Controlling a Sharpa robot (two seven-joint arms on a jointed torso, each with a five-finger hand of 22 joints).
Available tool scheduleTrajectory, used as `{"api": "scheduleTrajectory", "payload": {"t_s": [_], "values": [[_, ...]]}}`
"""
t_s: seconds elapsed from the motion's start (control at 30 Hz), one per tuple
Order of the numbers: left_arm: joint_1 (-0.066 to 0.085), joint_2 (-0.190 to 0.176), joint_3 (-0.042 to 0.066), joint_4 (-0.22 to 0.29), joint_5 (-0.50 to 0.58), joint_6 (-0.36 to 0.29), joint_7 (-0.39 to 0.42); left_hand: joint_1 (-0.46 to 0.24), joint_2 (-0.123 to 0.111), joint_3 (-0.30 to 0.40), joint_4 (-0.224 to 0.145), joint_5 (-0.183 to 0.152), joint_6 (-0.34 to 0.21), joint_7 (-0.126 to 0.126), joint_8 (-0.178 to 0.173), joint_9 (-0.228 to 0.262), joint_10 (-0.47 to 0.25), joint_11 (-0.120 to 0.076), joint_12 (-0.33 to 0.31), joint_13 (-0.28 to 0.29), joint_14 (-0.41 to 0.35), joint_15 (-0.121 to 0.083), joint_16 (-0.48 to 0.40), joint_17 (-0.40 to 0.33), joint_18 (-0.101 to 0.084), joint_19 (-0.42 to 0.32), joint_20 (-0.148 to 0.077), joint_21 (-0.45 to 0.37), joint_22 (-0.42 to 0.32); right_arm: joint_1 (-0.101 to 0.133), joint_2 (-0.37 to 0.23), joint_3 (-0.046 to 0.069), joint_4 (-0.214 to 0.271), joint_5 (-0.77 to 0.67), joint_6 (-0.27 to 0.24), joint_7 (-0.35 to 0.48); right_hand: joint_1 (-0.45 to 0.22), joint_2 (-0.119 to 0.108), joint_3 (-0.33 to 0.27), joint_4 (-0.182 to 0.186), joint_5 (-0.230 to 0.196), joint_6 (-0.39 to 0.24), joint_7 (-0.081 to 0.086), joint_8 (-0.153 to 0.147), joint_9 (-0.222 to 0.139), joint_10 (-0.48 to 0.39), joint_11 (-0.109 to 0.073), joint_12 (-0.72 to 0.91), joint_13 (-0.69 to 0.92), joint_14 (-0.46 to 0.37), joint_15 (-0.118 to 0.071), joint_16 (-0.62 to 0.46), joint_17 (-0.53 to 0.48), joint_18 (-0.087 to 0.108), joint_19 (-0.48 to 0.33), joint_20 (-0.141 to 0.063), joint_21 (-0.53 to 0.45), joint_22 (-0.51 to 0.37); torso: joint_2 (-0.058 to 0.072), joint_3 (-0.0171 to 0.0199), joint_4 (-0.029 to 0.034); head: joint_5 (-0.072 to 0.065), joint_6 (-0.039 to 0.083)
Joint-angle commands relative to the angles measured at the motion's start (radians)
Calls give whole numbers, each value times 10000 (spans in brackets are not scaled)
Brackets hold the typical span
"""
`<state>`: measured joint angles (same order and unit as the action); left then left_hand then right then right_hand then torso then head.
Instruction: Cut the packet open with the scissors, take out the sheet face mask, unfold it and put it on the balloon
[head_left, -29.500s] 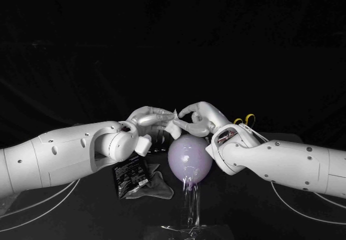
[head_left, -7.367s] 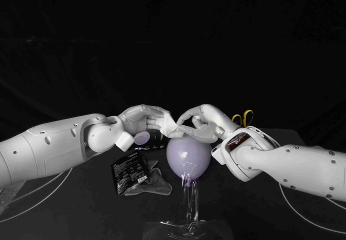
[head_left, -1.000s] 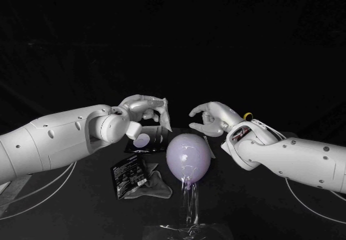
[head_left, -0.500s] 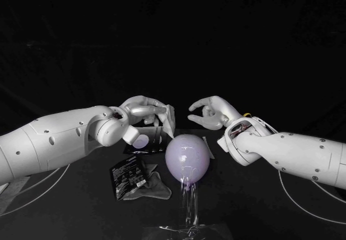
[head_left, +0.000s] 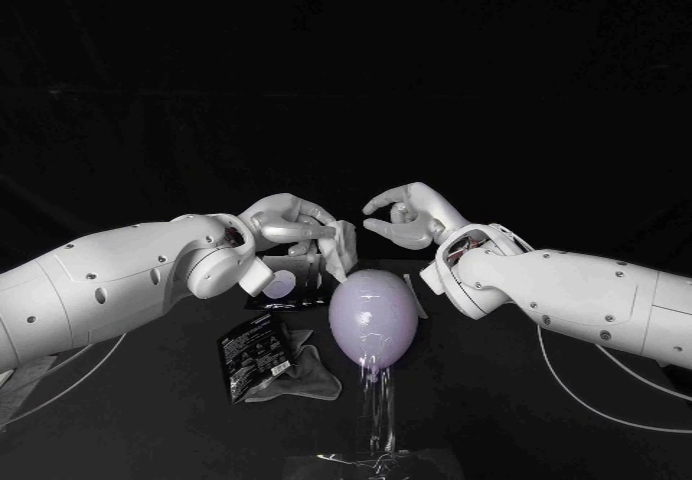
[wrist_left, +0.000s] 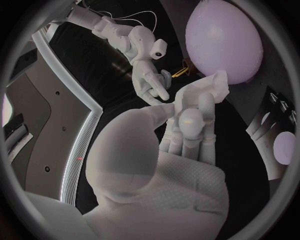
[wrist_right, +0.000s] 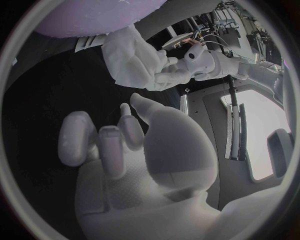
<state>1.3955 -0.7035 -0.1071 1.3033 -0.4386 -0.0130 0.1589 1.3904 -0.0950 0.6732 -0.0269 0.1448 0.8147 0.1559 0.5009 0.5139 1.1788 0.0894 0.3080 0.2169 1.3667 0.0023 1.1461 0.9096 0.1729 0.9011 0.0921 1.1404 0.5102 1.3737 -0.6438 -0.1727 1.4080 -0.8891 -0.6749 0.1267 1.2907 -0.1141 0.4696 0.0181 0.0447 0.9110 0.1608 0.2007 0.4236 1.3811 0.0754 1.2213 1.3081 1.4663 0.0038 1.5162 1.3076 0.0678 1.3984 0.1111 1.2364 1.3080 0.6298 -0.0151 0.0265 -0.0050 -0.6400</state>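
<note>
**Q:** What stands below both hands?
**A:** A lilac balloon (head_left: 375, 320) on a clear stand (head_left: 381, 420).
**Q:** And the hands?
**A:** The left hand (head_left: 296, 225) pinches the crumpled sheet face mask (head_left: 340, 250) near the balloon's top. The right hand (head_left: 404, 218), facing it, is curled and empty.
**Q:** Any lettering?
**A:** The dark packet (head_left: 257, 352), below the left hand, has white print too small to read.

Reading as a robotics lab test bay, not a home. A dark backdrop (head_left: 346, 100) is closing off everything behind the black table (head_left: 490, 400). A balloon (head_left: 372, 315) is standing on a clear stand (head_left: 379, 420). White cables (head_left: 565, 380) are trailing below the right arm (head_left: 591, 295).
</note>
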Motion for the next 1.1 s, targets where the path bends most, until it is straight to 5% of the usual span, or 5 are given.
{"api": "scheduleTrajectory", "payload": {"t_s": [0.03, 0.23, 0.43, 0.6, 1.1], "values": [[25, 0, 18, 30, -931, -35, 623, 154, -15, 79, -264, -28, 69, 115, -113, -100, -161, -31, 76, 35, -61, 30, 23, -41, 122, -89, 17, 105, 67, 37, 64, 8, -23, 369, 781, 638, 58, 51, 67, -4, 38, 75, -4, -52, -17, -20, -9, 51, 632, 691, 30, -2, 1787, 40, -46, 14, 18, 1664, -4, -3, -7, 7, -5], [24, -4, 22, 16, -1466, -385, 869, 445, -94, -59, -681, -16, 180, 168, -419, -354, -350, 20, 293, 161, -97, 57, 111, -164, 137, -239, 26, 432, 278, 130, 194, 8, -145, 357, 1430, 699, -8, -122, -49, -4, 36, -23, 32, -179, -97, -90, 21, -15, 580, 655, 52, -45, 1716, 64, -120, 25, -109, 1631, -3, 3, -7, 6, 9], [24, 6, 27, 22, -1902, -504, 972, 594, -120, -94, -943, 5, 291, 188, -590, -514, -430, 43, 440, 235, -97, 68, 194, -207, 144, -365, 29, 661, 423, 207, 303, 9, -287, -401, 2331, 505, 232, -623, -356, -291, 38, -1348, 123, -1005, -462, -805, 126, -741, 161, 265, 181, -456, 1097, 259, -792, 125, -1166, 1345, -2, 1, -12, -3, 7], [24, 17, 32, 29, -2168, -532, 1019, 629, -107, -85, -1036, 22, 368, 178, -653, -585, -474, 46, 501, 264, -102, 71, 226, -244, 146, -429, 33, 756, 483, 237, 426, 8, -481, -879, 2946, 345, 398, -721, -537, -430, 37, -2247, 100, -1284, -826, -1083, 122, -881, 59, 119, 188, -518, 981, 310, -997, 160, -1424, 1290, -10, 5, -8, -4, 3], [157, -19, 161, 5, -3719, -482, 1098, 642, -89, -51, -1148, 54, 526, 158, -736, -691, -494, 34, 619, 316, -65, 61, 331, -223, 152, -484, 29, 893, 559, 290, 761, 4, -991, -1297, 3460, 200, 647, -298, -510, -504, 37, -1006, -59, -901, -436, -975, -24, -582, 136, 162, 59, -381, 1105, 276, -877, 81, -1180, 1370, -4, -2, -12, 14, 33]]}}
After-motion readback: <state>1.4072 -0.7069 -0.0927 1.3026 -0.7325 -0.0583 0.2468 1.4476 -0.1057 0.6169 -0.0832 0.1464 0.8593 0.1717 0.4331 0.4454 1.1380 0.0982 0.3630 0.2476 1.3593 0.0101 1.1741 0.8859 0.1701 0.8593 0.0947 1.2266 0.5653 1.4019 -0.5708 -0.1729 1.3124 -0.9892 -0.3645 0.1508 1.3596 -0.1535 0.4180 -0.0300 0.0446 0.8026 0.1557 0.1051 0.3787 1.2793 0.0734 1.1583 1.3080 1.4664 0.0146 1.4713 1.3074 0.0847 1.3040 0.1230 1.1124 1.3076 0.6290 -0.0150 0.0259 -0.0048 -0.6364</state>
